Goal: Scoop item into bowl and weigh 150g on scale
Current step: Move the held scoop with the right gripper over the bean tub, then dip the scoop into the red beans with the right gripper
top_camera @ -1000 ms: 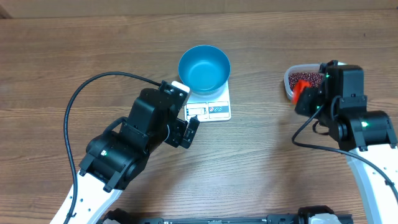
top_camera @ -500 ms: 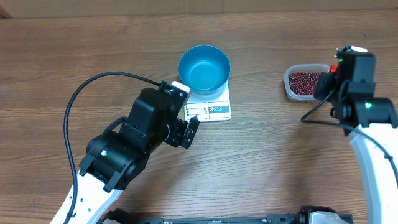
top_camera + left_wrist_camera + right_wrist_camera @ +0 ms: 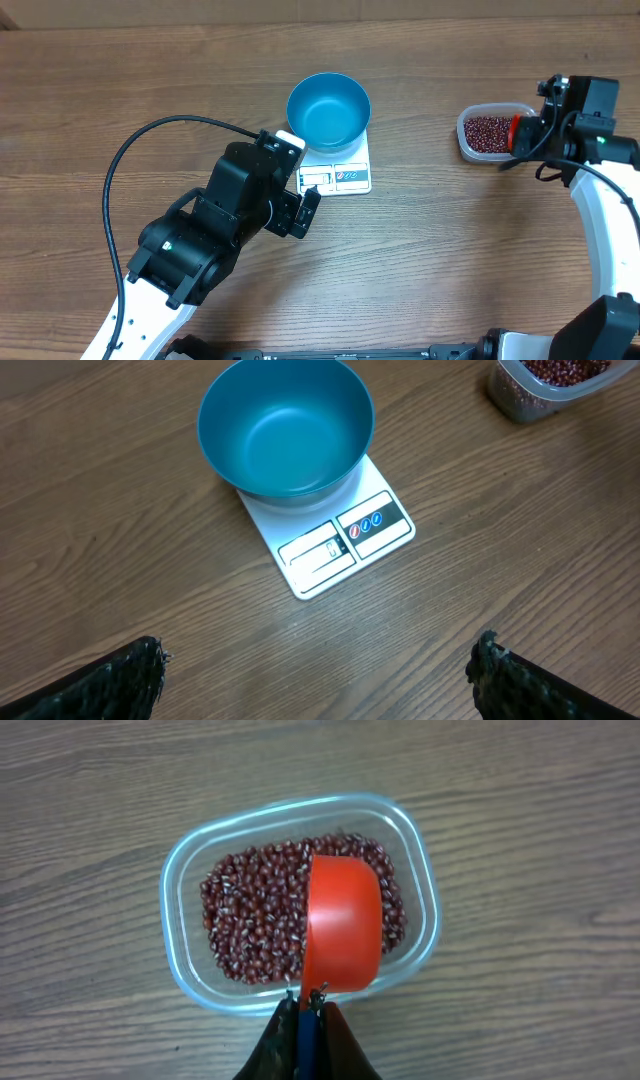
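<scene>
done: bowl (image 3: 328, 110) on scale (image 3: 346, 172), empty.
R gripper (image 3: 305, 1002): clenched on red scoop (image 3: 343, 925), over beans (image 3: 250, 915).
L gripper (image 3: 315, 670): released.
todo: all scooping.

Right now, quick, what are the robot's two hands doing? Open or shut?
Left gripper: open, holding nothing.
Right gripper: shut on the handle of the red scoop.

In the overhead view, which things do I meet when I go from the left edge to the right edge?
black cable → blue bowl → clear tub of red-brown beans → right arm
</scene>
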